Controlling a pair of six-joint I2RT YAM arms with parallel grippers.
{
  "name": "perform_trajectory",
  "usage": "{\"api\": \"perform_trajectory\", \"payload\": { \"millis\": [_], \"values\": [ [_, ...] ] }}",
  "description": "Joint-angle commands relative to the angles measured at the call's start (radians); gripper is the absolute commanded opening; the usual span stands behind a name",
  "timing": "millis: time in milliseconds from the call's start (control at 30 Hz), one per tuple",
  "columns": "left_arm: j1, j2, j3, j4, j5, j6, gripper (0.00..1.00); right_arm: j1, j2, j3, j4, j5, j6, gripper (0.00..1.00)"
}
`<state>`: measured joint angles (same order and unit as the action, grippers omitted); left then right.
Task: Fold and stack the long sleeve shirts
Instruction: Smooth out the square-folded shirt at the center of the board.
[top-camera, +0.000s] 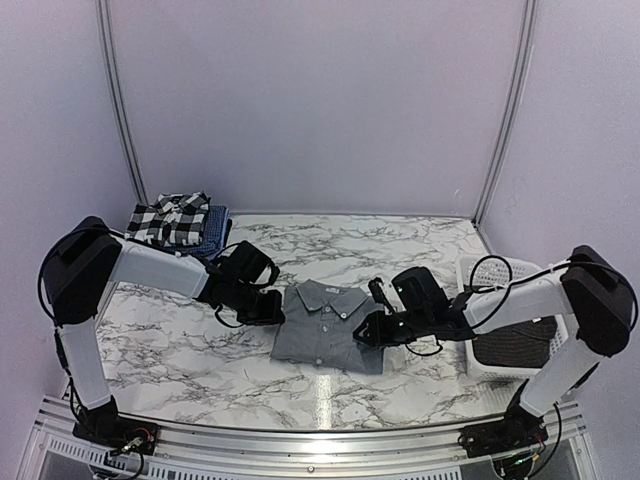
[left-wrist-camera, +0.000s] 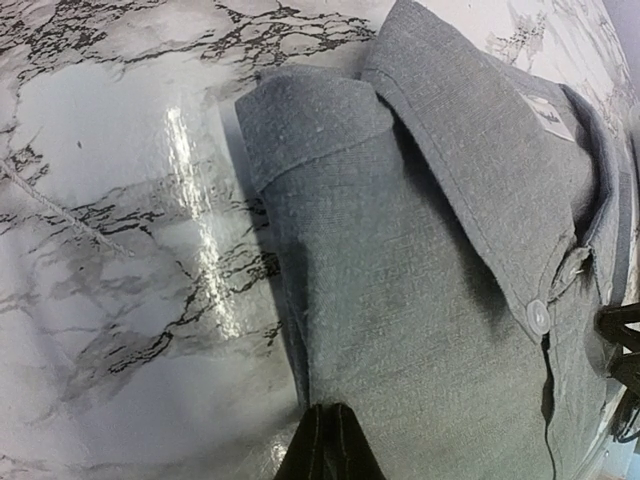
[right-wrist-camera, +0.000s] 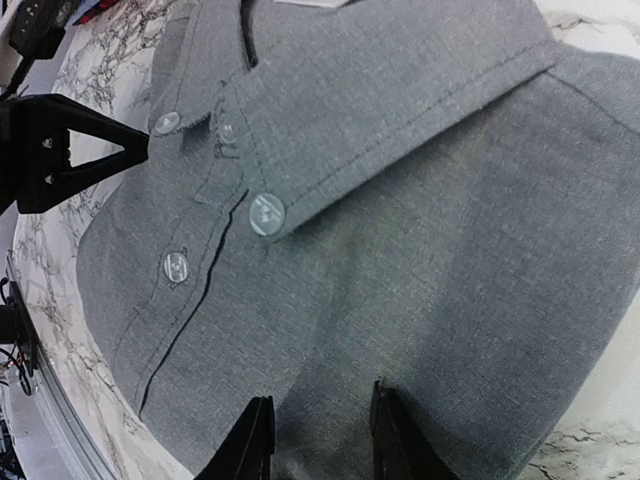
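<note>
The mid-grey button-front shirt (top-camera: 325, 325) lies folded in the middle of the marble table, collar toward the back. My left gripper (top-camera: 268, 308) is at its left edge. In the left wrist view its jaws (left-wrist-camera: 330, 425) are pressed together where the shirt's (left-wrist-camera: 430, 300) folded edge runs into the tips. My right gripper (top-camera: 375, 328) is at the shirt's right side, with its fingers (right-wrist-camera: 315, 430) apart and the tips down on the grey cloth (right-wrist-camera: 400, 230). The black-and-white checked shirt (top-camera: 170, 218) lies folded on top of the blue one (top-camera: 214, 236) at the back left.
A white slatted basket (top-camera: 487, 270) stands at the right edge with dark charcoal cloth (top-camera: 515, 342) in it, partly under the right arm. The shirt stack is behind the left arm. A metal rail runs along the table's near edge (top-camera: 320, 440).
</note>
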<state>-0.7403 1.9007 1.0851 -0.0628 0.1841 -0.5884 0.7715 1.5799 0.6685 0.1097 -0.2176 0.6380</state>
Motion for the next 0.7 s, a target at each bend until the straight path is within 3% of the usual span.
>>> {"api": "perform_trajectory", "payload": {
  "millis": [0,433,667],
  "values": [
    [0.012,-0.037,0.019,0.01,0.012,0.021,0.06,-0.01,-0.089,-0.008,-0.039,0.005,-0.006,0.32],
    [0.013,-0.041,0.039,0.001,0.026,0.025,0.05,0.072,-0.103,-0.177,-0.033,-0.013,0.069,0.31],
    [0.019,-0.064,0.042,-0.013,0.028,0.035,0.05,0.06,-0.234,-0.19,-0.166,0.056,0.068,0.31]
  ]
}}
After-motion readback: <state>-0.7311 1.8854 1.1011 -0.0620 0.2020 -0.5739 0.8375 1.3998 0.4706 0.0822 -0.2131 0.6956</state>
